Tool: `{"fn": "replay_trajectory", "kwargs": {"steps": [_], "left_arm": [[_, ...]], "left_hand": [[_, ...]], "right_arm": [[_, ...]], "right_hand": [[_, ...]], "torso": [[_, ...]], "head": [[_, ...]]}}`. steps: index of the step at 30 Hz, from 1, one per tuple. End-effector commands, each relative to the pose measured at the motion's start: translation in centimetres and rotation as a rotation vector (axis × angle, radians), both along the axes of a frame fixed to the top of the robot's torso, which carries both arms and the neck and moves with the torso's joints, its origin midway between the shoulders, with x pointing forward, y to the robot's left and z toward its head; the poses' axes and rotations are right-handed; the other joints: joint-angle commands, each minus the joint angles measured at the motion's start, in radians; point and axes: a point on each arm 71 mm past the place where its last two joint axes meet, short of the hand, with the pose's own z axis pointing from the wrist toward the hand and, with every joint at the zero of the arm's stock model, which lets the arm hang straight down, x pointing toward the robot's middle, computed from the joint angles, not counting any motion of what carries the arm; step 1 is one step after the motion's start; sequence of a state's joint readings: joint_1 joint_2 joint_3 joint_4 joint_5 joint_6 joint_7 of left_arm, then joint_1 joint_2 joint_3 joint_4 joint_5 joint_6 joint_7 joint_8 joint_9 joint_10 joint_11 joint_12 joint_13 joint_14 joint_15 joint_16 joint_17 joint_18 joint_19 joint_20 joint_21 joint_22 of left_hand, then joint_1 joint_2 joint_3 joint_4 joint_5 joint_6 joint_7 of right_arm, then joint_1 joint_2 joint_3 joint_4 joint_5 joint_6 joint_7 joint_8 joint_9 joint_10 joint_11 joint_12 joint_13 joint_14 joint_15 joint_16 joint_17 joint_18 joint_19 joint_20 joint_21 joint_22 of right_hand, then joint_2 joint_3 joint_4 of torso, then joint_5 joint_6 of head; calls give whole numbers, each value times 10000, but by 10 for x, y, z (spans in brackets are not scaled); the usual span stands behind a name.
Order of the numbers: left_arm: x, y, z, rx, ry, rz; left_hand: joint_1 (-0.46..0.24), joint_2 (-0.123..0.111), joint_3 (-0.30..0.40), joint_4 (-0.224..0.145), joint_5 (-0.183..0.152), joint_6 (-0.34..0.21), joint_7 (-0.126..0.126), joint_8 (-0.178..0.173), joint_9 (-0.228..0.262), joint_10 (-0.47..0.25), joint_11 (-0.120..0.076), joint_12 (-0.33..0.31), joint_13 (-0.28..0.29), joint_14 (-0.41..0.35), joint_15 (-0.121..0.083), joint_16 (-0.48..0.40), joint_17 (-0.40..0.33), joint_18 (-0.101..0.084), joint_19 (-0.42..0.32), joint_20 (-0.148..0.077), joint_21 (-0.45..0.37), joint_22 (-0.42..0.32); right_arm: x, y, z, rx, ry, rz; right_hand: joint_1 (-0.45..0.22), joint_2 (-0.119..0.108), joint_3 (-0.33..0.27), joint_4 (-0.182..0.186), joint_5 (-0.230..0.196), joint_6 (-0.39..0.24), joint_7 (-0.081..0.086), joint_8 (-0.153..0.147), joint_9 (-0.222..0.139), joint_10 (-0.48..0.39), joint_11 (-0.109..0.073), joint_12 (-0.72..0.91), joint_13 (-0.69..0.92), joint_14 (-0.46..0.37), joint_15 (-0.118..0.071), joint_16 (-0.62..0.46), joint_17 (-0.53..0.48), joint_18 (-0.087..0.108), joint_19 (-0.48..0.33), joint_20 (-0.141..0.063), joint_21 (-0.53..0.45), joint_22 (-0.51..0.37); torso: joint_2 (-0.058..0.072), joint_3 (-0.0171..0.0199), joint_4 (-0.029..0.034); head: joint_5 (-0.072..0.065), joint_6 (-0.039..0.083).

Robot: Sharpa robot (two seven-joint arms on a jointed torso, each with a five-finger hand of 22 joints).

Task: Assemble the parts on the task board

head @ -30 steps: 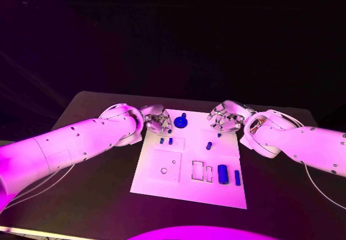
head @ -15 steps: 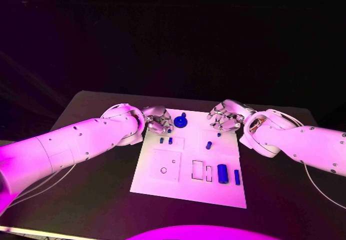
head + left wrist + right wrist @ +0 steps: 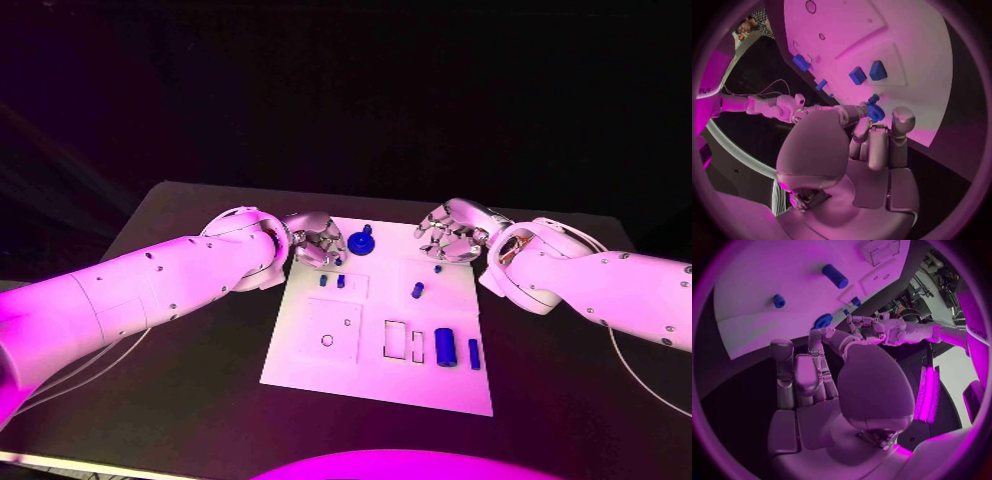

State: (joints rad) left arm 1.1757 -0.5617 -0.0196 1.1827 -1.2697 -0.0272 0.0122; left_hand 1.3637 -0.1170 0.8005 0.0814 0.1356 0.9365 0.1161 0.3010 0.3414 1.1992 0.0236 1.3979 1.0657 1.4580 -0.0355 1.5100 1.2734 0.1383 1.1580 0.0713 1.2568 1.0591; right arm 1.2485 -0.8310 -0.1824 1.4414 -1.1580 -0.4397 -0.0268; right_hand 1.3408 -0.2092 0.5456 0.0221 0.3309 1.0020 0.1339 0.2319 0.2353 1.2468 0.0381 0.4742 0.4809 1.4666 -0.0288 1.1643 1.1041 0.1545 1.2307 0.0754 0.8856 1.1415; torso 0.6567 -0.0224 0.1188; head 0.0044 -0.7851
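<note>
The white task board [image 3: 378, 340] lies in the middle of the black table. A round blue part [image 3: 361, 242] stands at its far edge, between my two hands. My left hand [image 3: 315, 241] hovers at the board's far left corner with its fingers curled in and nothing in them; the round part [image 3: 875, 111] sits just past its fingertips. My right hand [image 3: 451, 233] hangs over the far right corner, also curled and holding nothing. Two small blue pegs [image 3: 332, 281] stand near the left hand. A blue cylinder [image 3: 446, 346] and a thin blue bar [image 3: 475, 354] lie at the near right.
Another small blue piece [image 3: 418, 291] and a tiny one [image 3: 438, 268] stand mid-board under the right hand. Rectangular slots [image 3: 402, 340] and a round hole [image 3: 327, 341] are cut into the near half. Bare black table [image 3: 188, 370] flanks the board.
</note>
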Motion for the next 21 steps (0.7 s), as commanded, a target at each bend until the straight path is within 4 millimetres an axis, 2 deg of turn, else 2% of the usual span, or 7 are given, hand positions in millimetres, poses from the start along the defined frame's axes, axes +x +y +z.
{"fn": "replay_trajectory", "kwargs": {"steps": [1,21], "left_arm": [[-1,-2,0,49,75,-108],[0,4,-1,93,71,18]], "left_hand": [[-118,9,64,-8,17,-19,3,-45,-9,-8,23,64,13,7,40,35,6,-122,-9,47,44,-3],[-137,-7,103,-39,14,3,7,-42,-5,-19,28,65,3,19,42,41,35,-128,10,46,67,27]], "right_arm": [[0,1,0,80,34,58],[0,0,0,135,60,34]], "right_hand": [[-81,2,42,39,46,-5,0,-67,8,-74,28,28,-9,275,-48,36,9,-164,50,-13,58,9],[-81,-5,45,41,46,-10,-1,-71,12,-87,28,60,31,269,-49,20,-25,-160,41,-13,35,1]], "torso": [[-1,-3,6],[-1,-9,11]], "head": [[2,-3],[-5,-13]]}}
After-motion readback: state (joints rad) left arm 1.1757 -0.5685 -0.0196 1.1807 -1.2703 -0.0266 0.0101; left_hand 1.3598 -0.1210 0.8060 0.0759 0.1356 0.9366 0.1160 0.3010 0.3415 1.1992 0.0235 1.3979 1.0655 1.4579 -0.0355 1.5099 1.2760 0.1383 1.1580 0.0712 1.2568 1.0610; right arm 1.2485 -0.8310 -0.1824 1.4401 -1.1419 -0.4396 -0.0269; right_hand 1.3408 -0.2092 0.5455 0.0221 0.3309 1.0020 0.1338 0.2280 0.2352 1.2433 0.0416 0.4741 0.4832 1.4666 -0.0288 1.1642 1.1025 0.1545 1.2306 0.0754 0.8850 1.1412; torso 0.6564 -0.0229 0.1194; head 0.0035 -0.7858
